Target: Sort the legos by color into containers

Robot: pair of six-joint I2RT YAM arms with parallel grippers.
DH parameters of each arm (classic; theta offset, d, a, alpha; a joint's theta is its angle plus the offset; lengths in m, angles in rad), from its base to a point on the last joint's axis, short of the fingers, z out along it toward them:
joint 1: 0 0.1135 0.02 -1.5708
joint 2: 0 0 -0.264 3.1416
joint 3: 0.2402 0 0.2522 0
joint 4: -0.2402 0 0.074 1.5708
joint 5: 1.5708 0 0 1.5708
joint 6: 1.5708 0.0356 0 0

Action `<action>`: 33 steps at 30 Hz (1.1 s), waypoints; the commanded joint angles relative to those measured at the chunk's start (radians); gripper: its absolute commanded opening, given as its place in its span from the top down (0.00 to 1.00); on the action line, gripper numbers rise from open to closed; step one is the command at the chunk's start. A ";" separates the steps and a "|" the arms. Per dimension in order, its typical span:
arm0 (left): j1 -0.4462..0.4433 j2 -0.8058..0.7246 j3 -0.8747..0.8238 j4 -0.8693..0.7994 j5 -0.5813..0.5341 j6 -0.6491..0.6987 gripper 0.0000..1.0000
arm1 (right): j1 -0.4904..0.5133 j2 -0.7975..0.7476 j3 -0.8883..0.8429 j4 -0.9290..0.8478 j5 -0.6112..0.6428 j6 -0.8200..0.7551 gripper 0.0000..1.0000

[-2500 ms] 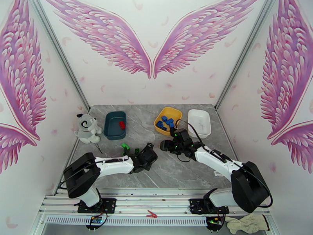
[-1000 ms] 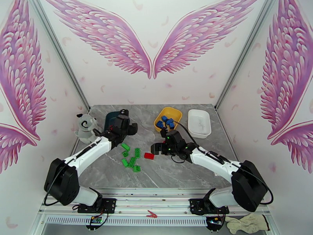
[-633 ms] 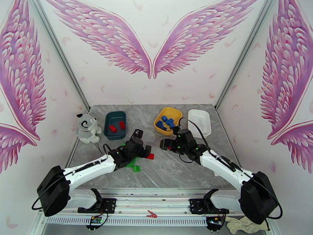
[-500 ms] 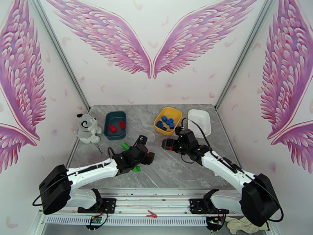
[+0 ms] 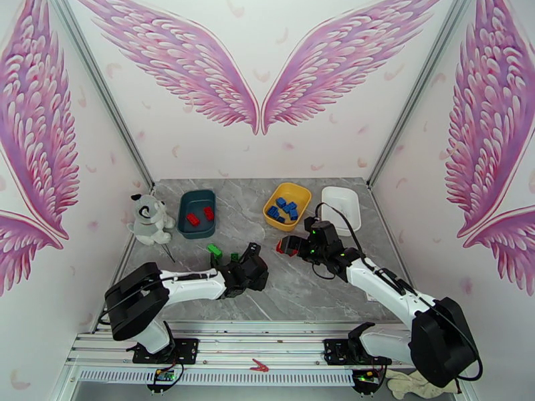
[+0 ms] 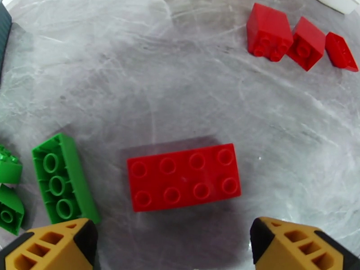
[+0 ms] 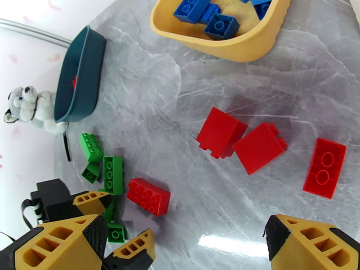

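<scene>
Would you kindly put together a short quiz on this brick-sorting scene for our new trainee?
1. Multiple choice: what colour are the bricks in the yellow tray? A red, B blue, C green.
2. True or false: the white tray holds green bricks.
3. Count: how many red bricks lie in the teal tray?
Key: 1 B; 2 false; 3 two.
</scene>
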 commanded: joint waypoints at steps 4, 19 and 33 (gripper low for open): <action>0.020 0.065 0.056 0.056 0.021 -0.008 0.05 | -0.009 -0.016 -0.016 0.026 -0.022 0.020 0.01; 0.066 0.146 0.110 0.067 0.068 0.013 0.25 | -0.012 -0.016 -0.020 0.033 -0.033 0.025 0.01; 0.119 -0.082 0.055 0.031 0.041 0.044 0.44 | 0.000 0.026 -0.029 0.135 -0.161 0.027 0.06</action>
